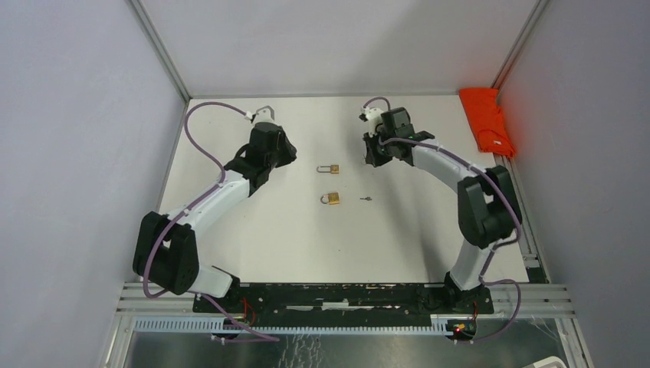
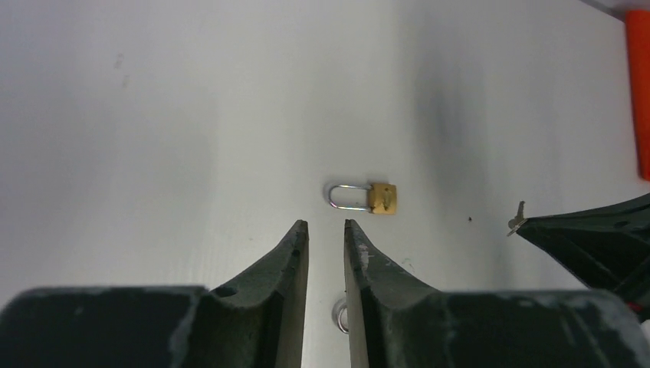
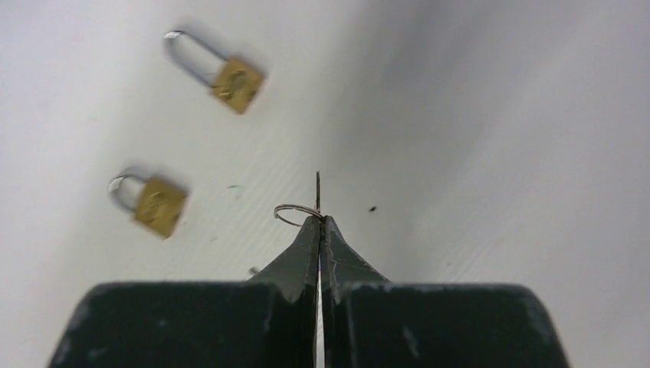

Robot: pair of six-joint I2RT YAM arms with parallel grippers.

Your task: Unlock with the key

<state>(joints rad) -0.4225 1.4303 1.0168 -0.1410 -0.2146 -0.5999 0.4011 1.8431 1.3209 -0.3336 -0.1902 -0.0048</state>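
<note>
Closest to the arm bases, the near padlock (image 1: 331, 198) lies flat on the white table (image 1: 306, 253), a brass body with a short shackle. Just right of it lies a loose key (image 1: 367, 198), with nothing touching it. Just beyond the near padlock lies the far padlock (image 1: 329, 169), which has a longer shackle. Both shackles look seated, so neither lock seems opened yet.

Beyond and right of the near padlock hangs the right gripper (image 3: 320, 221). Its fingers are pressed together on the held key (image 3: 317, 188), whose blade pokes out past the tips with a wire ring (image 3: 295, 215) beside it. Beyond and left of the near padlock, the left gripper (image 2: 326, 226) has its fingers a narrow gap apart, holding nothing and aimed at the far padlock.

The key is in hand, but I judge no lock is steadied. Next, the left gripper likely must pinch a padlock body, then the blade must meet the keyway. Which key fits which lock cannot be told. An orange cloth (image 1: 487, 119), far right of the near padlock, blocks nothing.
</note>
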